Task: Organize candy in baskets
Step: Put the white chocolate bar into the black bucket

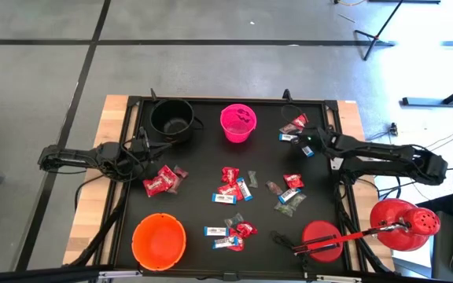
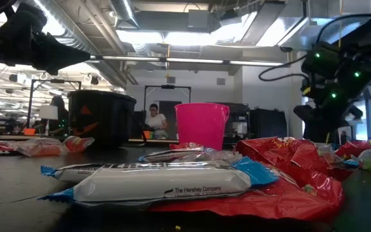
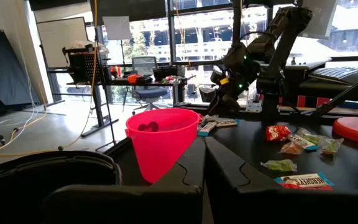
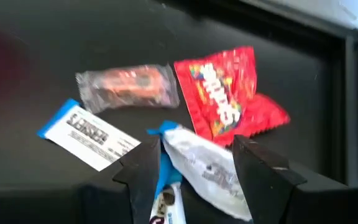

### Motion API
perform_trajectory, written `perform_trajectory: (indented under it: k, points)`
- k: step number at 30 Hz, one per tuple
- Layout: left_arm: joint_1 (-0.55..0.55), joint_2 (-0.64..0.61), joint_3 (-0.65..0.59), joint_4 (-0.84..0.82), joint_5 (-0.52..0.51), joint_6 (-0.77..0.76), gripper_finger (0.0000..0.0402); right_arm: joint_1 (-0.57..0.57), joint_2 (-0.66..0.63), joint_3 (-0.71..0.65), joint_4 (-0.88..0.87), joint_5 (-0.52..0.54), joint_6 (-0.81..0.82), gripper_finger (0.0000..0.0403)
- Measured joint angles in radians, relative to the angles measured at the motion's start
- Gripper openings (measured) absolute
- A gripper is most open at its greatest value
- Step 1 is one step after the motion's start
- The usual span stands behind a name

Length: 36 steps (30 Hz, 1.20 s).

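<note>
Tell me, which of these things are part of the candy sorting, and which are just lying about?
Part of the job:
- small wrapped candies scattered on the black table
- black plastic bucket
- pink plastic bucket
- orange plastic bucket
- right gripper, open over a blue-and-white bar

Just lying about:
- big red domed object
- flat red disc

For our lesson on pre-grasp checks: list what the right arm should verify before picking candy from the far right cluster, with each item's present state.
1. Right gripper over the cluster: ok.
2. Its fingers open, straddling the blue-and-white wrapped bar: ok.
3. Bar free of its neighbours: not ok, it touches the shiny red packet.
4. Round pink plastic bucket upright, mouth open: ok.
5. Left gripper clear, beside the round black plastic bucket: ok.
6. Fingers low enough to grip: cannot tell.
</note>
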Motion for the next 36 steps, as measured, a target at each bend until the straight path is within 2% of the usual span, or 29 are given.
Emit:
perform_trajectory:
  k: [5, 8, 13, 22, 29, 36]
  points:
    - [0.0, 0.0, 0.0, 0.0, 0.0, 0.0, 0.0002, -0.004, 0.0, 0.099, -0.19, 0.016, -0.025, 0.02]
    - [0.0, 0.0, 0.0, 0.0, 0.0, 0.0, 0.0002, -0.044, 0.0, 0.114, -0.266, -0.044, -0.017, 0.02]
    - [0.0, 0.0, 0.0, 0.0, 0.0, 0.0, 0.0002, -0.152, 0.009, 0.112, -0.231, -0.199, -0.048, 0.02]
    - [0.0, 0.0, 0.0, 0.0, 0.0, 0.0, 0.0002, -0.287, 0.15, 0.111, -0.175, -0.251, -0.096, 0.02]
    - [0.0, 0.0, 0.0, 0.0, 0.0, 0.0, 0.0002, -0.301, 0.277, 0.117, -0.084, -0.282, -0.128, 0.0197]
    - [0.0, 0.0, 0.0, 0.0, 0.0, 0.0, 0.0002, -0.301, 0.252, 0.114, -0.102, -0.292, -0.129, 0.014]
